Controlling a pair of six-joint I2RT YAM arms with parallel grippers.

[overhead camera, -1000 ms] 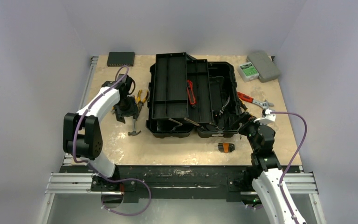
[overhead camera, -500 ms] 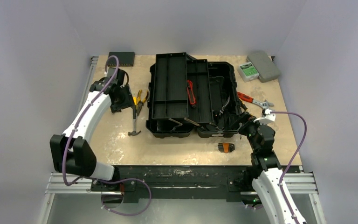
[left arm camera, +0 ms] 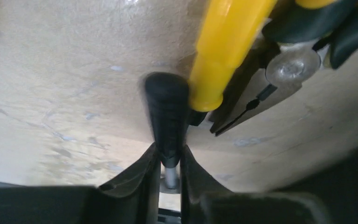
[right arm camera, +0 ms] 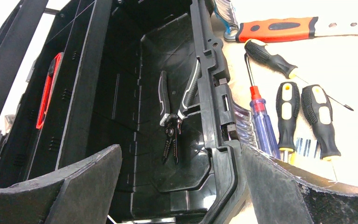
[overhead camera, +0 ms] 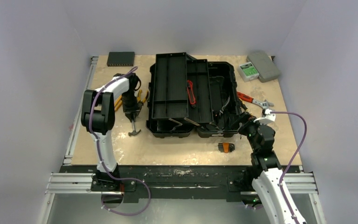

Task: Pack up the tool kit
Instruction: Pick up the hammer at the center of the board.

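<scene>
— Left gripper (left arm camera: 170, 175) of mine is pinching the hammer (left arm camera: 167, 109) at the narrow end of its black handle, near the bench's left edge. The yellow-handled pliers (left arm camera: 223, 46) lie just beside it.
— And the other one?
— My right gripper (right arm camera: 179, 154) is spread wide and grips nothing, at the toolbox's corner nearest the bench's right near corner.
— Where's the toolbox (overhead camera: 230, 70)?
— Mid-bench, toward the far edge, lying open. A red knife (overhead camera: 191, 92) lies in its tray and black pliers (right arm camera: 170, 121) on its floor. Screwdrivers (right arm camera: 286, 116) and a red-handled wrench (right arm camera: 277, 29) lie between it and the right edge.
</scene>
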